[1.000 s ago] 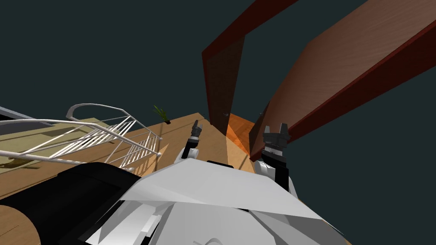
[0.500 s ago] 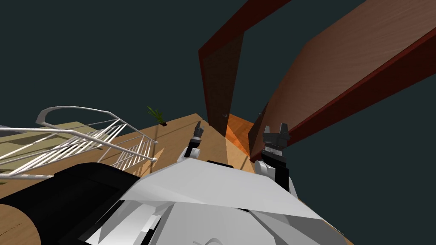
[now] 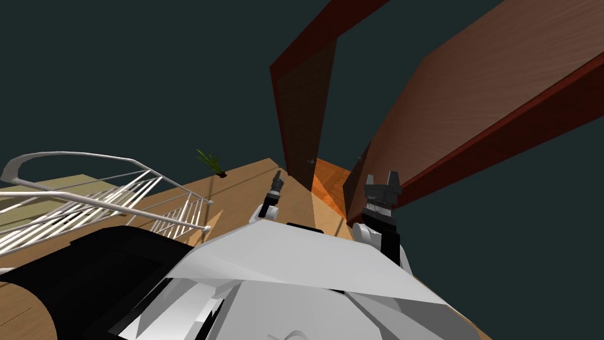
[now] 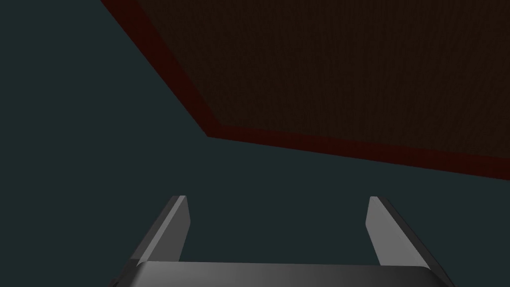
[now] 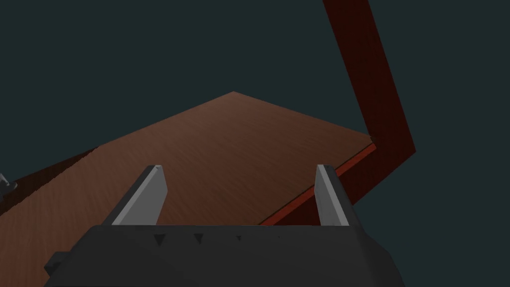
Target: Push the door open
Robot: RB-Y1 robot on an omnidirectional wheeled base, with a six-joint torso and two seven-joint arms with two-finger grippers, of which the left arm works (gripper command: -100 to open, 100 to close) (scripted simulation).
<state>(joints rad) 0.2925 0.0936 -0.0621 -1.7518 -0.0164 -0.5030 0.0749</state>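
A brown wooden door point(image 3: 472, 88) hangs swung open on the right inside a dark red frame point(image 3: 354, 12). A small grey handle point(image 3: 360, 158) sits near its lower edge. My right gripper point(image 3: 382, 175) is open, right in front of the door's lower part. In the right wrist view the door's face point(image 5: 224, 149) lies just beyond the open right gripper point(image 5: 239, 167), not touching. A darker brown panel point(image 3: 301, 118) stands left of the gap. My left gripper point(image 3: 277, 175) is open and points at this panel point(image 4: 348, 65) from a distance.
Orange floor point(image 3: 327, 177) shows through the gap between panel and door. A white railing point(image 3: 118, 195) runs along my left over the wooden floor point(image 3: 248, 183). A small green plant point(image 3: 209, 160) stands by the dark wall.
The whole head view has shifted: railing and plant slid left, so I have driven forward a little. The dark panel's edge leans further left. The right gripper keeps its place.
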